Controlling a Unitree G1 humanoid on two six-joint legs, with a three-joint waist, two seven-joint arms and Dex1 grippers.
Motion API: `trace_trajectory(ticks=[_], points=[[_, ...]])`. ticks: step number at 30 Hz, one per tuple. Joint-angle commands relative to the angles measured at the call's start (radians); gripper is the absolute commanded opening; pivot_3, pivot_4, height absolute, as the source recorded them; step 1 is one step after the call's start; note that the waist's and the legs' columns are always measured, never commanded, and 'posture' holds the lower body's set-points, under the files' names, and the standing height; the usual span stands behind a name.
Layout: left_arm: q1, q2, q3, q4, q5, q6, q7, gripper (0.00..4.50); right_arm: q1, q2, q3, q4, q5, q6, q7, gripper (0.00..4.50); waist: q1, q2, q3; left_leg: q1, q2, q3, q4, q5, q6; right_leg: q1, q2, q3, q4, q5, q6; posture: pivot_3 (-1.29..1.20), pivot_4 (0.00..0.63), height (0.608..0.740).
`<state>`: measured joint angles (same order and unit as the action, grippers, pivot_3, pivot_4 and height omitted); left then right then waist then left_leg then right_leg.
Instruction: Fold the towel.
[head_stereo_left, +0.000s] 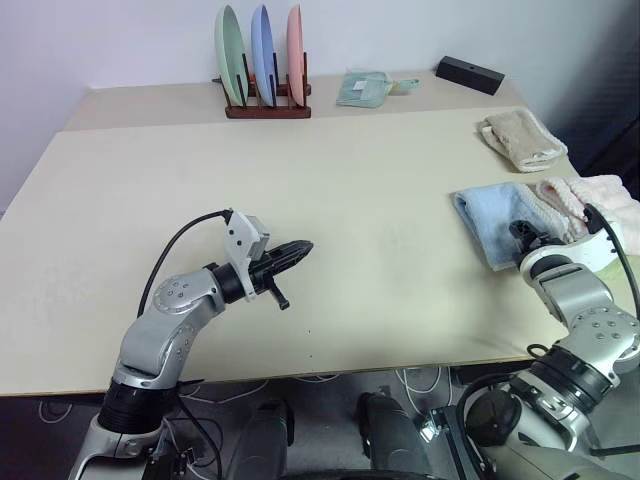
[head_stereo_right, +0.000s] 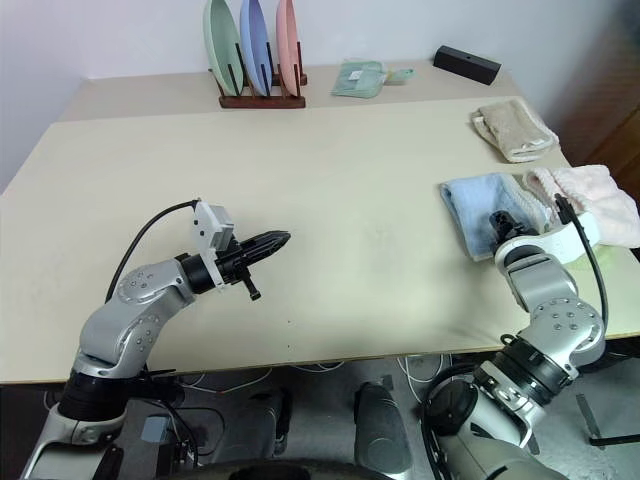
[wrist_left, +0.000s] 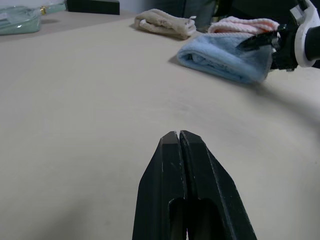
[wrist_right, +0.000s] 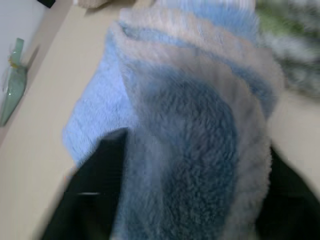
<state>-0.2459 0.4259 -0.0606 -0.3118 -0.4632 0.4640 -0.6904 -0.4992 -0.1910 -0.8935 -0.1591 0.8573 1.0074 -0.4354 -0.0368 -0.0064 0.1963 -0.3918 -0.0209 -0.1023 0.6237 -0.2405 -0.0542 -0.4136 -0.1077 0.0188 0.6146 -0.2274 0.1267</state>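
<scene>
Right gripper, fingers spread astride the towel; left gripper shut, empty. We judge the towel folded, near the desk's right edge.

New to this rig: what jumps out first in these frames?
The folded light blue towel at the table's right edge, with the right gripper at its near end, fingers open either side of the cloth in the right wrist view. Then the left gripper, shut, hovering over bare table at the left. A rack of three coloured plates stands at the far edge.
</scene>
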Motion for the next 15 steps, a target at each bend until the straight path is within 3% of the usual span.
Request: trace_trajectory(ticks=[1,6,9,11,15], points=[[-0.002,-0.007,0.002,-0.006,0.008,-0.028,-0.005,0.00,0.052,-0.096,0.073,-0.114,-0.032,-0.031,0.054,4.45,0.000,0.000,0.000,0.000,0.000,0.000,0.000,0.000,0.000,0.000,0.000,0.000,0.000,0.000,0.000,0.00,0.150,0.740],[-0.034,-0.020,0.037,0.070,0.059,-0.093,0.036,0.00,0.194,-0.280,0.191,-0.190,-0.186,-0.096,0.153,4.45,0.002,0.000,0.000,0.000,0.000,0.000,0.000,0.000,0.000,0.000,0.000,0.000,-0.001,-0.001,-0.001,0.00,0.150,0.740],[-0.083,-0.010,0.091,0.204,0.152,-0.188,0.132,0.00,0.264,-0.427,0.309,-0.230,-0.299,-0.193,0.302,4.45,0.002,0.000,0.000,0.000,0.000,0.000,0.001,0.000,0.000,0.000,0.000,0.000,-0.001,-0.001,-0.001,0.00,0.150,0.740],[-0.097,-0.007,0.108,0.249,0.170,-0.218,0.151,0.00,0.283,-0.470,0.354,-0.237,-0.335,-0.238,0.365,4.45,-0.008,0.000,0.000,0.000,0.000,0.001,0.001,0.000,0.000,0.000,0.000,0.000,-0.001,-0.001,-0.001,0.00,0.150,0.740],[-0.064,0.059,0.162,0.308,0.215,-0.305,0.139,0.00,0.291,-0.551,0.541,-0.311,-0.272,-0.334,0.727,4.45,-0.010,0.000,0.000,0.001,0.001,0.001,-0.001,-0.001,0.001,0.000,0.001,0.000,-0.001,0.000,0.002,0.00,0.150,0.740]])
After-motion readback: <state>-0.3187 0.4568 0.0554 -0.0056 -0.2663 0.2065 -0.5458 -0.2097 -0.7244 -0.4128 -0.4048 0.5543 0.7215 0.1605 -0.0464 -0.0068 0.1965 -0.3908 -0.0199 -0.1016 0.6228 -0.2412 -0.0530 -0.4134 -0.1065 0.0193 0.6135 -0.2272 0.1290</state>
